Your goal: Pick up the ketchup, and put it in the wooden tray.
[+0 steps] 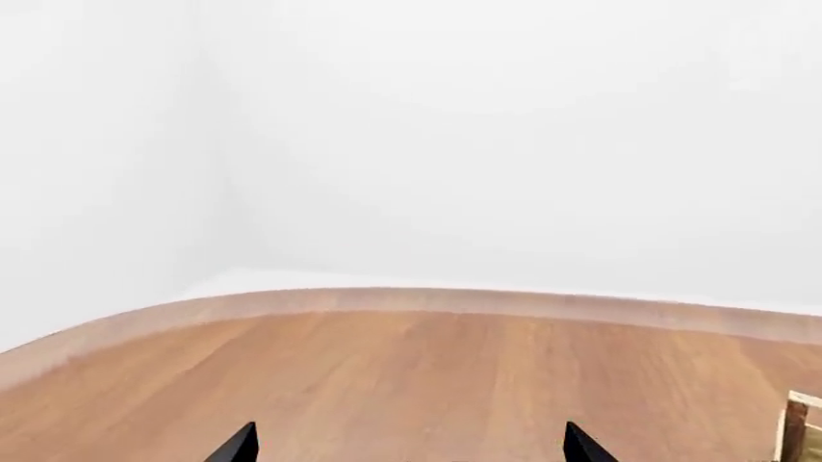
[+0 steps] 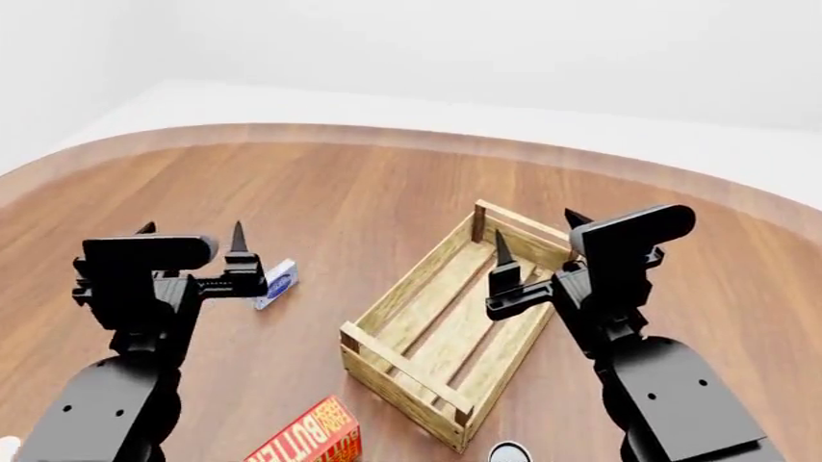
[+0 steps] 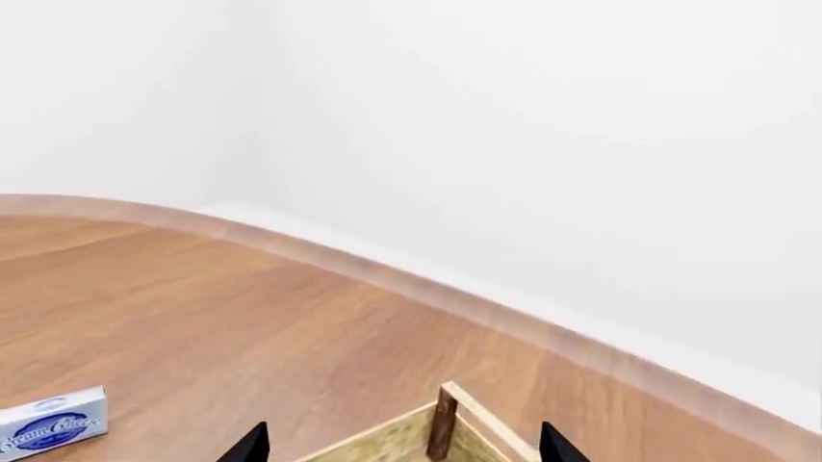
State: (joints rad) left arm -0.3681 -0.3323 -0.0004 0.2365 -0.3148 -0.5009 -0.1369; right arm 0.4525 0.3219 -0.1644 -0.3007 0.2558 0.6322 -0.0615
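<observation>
Over on the left of the head view, the left gripper (image 2: 192, 241) hangs above the table (image 2: 321, 183) with its prongs spread apart and nothing between them; the left wrist view backs that up, just two black tips over bare wood. Right next to it lies a small white-and-blue box (image 2: 276, 283) flat on the tabletop. Moving along, the butter box (image 2: 312, 436) pokes in at the bottom edge, red with yellow letters. Then comes the wooden tray (image 2: 424, 279), sitting at an angle mid-table and holding nothing so far. A dark round lid or can top (image 2: 509, 452) peeks in just below the tray's near corner, too cropped to call. Furthest right, the right gripper (image 2: 533, 241) hovers over the tray's far end, jaws parted and holding nothing. The ketchup? Just its white cap end shows, at the bottom left corner of the head view; the rest is off-frame near the robot. Guessing from what a squeeze bottle usually is: light, slightly squishy plastic, smooth sides, tippy because it's tall. Best bet is pinching the body around the middle, not the cap, with gentle pressure.
</observation>
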